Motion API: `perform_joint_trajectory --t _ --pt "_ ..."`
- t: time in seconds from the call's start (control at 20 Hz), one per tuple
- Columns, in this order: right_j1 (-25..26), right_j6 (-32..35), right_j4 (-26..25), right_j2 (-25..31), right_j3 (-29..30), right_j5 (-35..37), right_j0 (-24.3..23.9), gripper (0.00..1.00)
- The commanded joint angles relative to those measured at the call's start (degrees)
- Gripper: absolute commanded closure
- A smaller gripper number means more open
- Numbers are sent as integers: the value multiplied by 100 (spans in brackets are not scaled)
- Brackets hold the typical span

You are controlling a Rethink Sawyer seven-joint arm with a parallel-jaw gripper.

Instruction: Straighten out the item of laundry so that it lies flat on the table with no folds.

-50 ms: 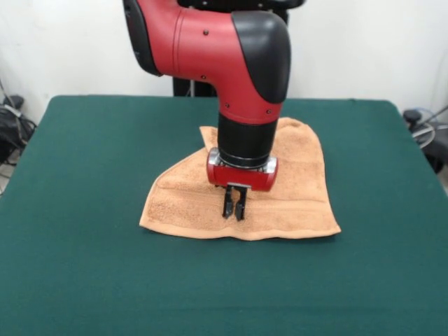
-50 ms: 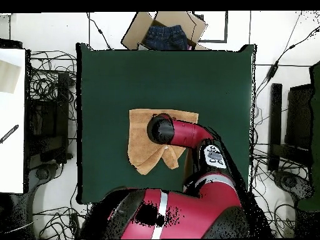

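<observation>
The item of laundry (image 1: 301, 189), a peach-orange towel, lies near the middle of the green table (image 1: 84, 175). Its far left corner is folded in, leaving a slanted left edge; the front hem is slightly wavy. In the overhead view the laundry (image 2: 140, 134) shows a folded flap on the side nearest the robot base, on the table (image 2: 106, 75). My gripper (image 1: 234, 210) points straight down over the towel's front part, fingers close together, tips at or just above the cloth. From overhead the arm's wrist (image 2: 161, 130) hides the gripper.
A cardboard box (image 2: 134, 32) holding dark blue jeans (image 2: 165, 34) sits just past the table's far edge in the overhead view. Cables lie on the floor around the table, and a white surface (image 2: 11, 119) stands at the left.
</observation>
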Motion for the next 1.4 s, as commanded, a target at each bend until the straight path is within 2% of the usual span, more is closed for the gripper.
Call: perform_joint_trajectory --t 0.05,0.25,0.7,1.1,1.4 --pt "355 517 -351 675 365 -458 -25 100" --pt "294 464 -420 731 404 -404 -38 100" --pt "40 236 -324 760 219 455 -49 100" --pt "216 73 -263 811 -266 804 -50 100" --pt "511 115 -166 682 -905 1138 124 100"
